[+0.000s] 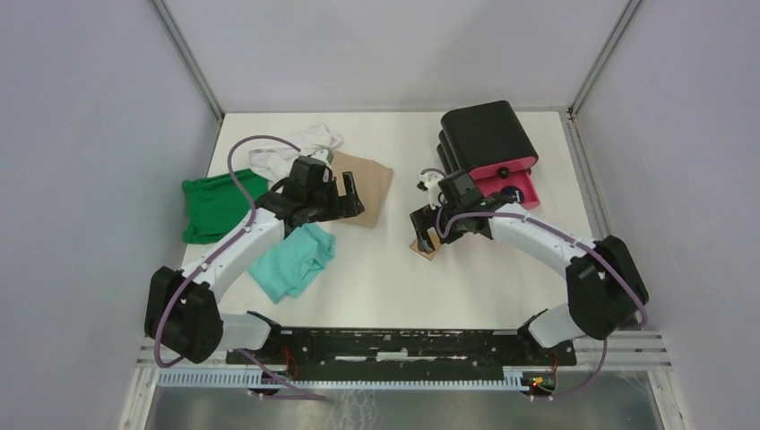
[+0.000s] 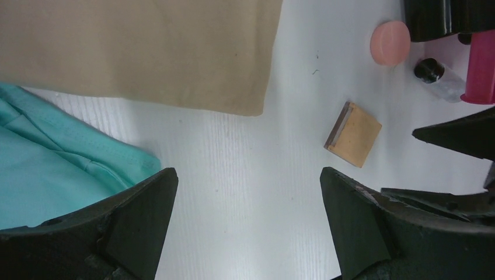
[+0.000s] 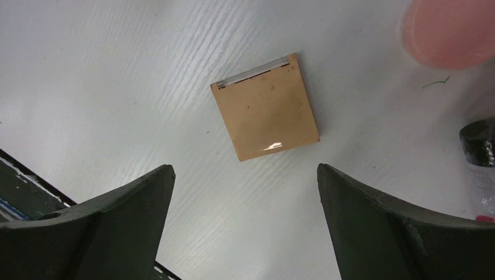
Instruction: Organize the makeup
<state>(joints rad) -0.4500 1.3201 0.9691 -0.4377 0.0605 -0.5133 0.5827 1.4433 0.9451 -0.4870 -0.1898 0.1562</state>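
The tan square pad (image 3: 265,107) lies flat on the white table, just ahead of my open, empty right gripper (image 3: 245,169). It also shows in the left wrist view (image 2: 353,134) and, partly hidden by the gripper, in the top view (image 1: 423,247). The salmon-pink round puff (image 2: 390,42) and the clear black-capped vial (image 2: 438,77) lie beside the black box. A small dark round jar (image 1: 513,192) sits in the open pink drawer (image 1: 529,195). My left gripper (image 2: 248,175) is open and empty over bare table. The egg-shaped sponge is out of view.
The black box with pink drawers (image 1: 488,134) stands at the back right. A tan cloth (image 1: 369,184), a white cloth (image 1: 300,146), a green cloth (image 1: 213,208) and a teal cloth (image 1: 294,260) lie around the left arm.
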